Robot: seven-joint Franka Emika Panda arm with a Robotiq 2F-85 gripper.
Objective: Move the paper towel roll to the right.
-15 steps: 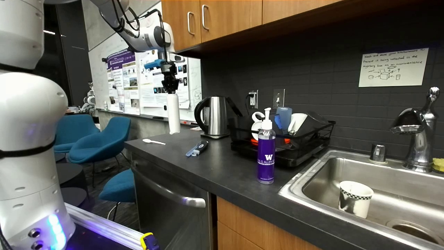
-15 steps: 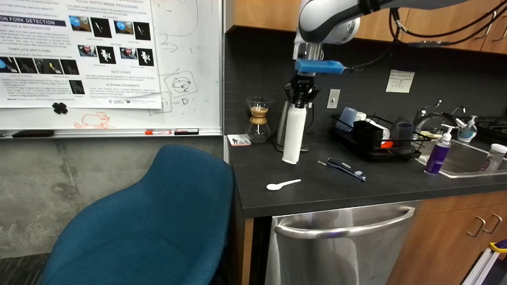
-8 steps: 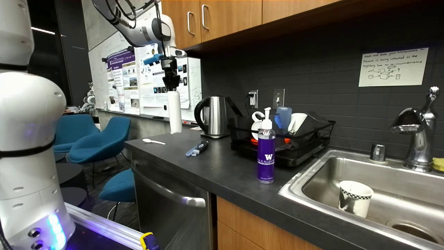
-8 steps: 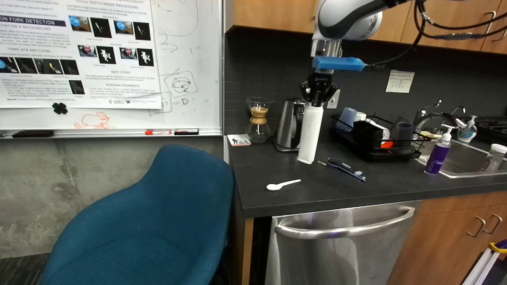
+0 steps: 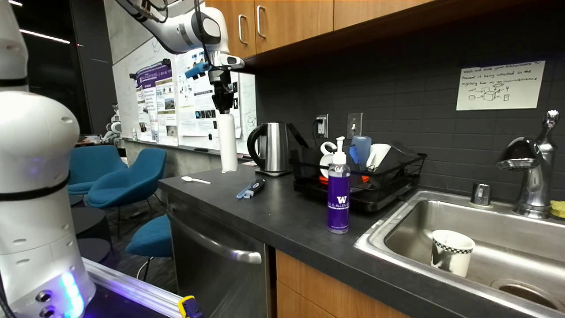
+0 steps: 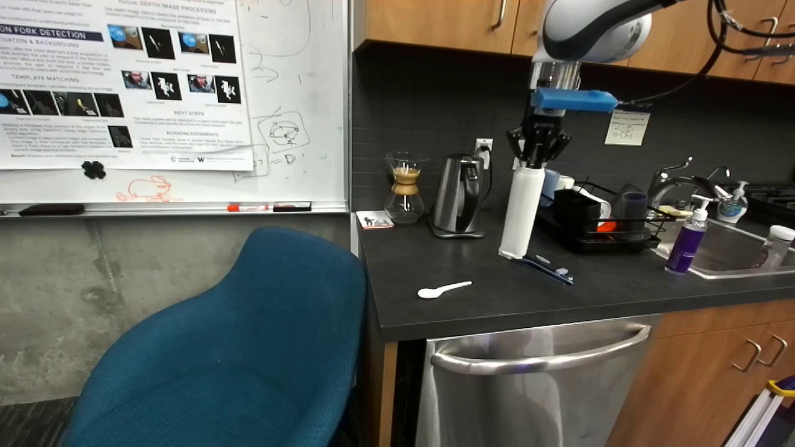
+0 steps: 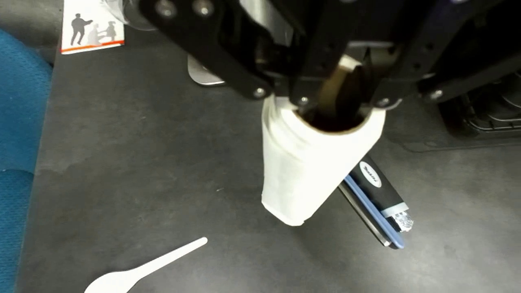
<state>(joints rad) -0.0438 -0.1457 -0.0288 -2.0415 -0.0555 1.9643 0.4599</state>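
"Four items concern the claw (image 6: 533, 162). List them, largest first."

"Dish rack (image 5: 371, 204): right of the claw in the wrist view. Excess rightward travel could drive the paper towel roll (image 6: 523, 212) into it."

"State of the roll?"

"Tilted, directly below the claw, which grasps its upper end. That one-ended hold could let it swing or slip."

"Lower it now?"

"Not advised. The black-handled tool (image 7: 380, 189) lies below the claw, near the roll's base; contact cannot be confirmed. Landing there could topple the roll."

"Remaining item?"

"White spoon (image 7: 154, 264): left of the claw; likely minor risk."
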